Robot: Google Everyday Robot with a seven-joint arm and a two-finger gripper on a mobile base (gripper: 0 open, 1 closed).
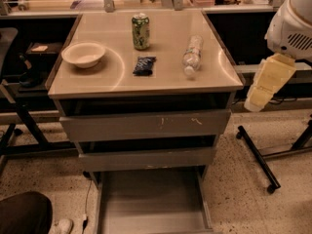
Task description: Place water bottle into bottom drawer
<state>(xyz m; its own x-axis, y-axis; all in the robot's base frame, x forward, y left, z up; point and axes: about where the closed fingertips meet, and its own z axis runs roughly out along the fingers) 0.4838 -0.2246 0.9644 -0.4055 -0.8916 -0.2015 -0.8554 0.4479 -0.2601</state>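
The water bottle (192, 55) is clear plastic with a white cap and lies on its side on the right part of the cabinet top, cap toward the front. The bottom drawer (152, 204) is pulled out at floor level and shows a flat grey floor with nothing in it. My gripper (265, 83), pale yellow under the white arm (292, 26), hangs to the right of the cabinet, beside its top right corner and apart from the bottle.
A green soda can (141, 31) stands at the back of the cabinet top (97, 79). A white bowl (83, 54) sits at the left and a small dark packet (145, 65) in the middle. Two upper drawers (146, 126) are partly open. A black wheeled stand leg (258, 160) lies on the floor at the right.
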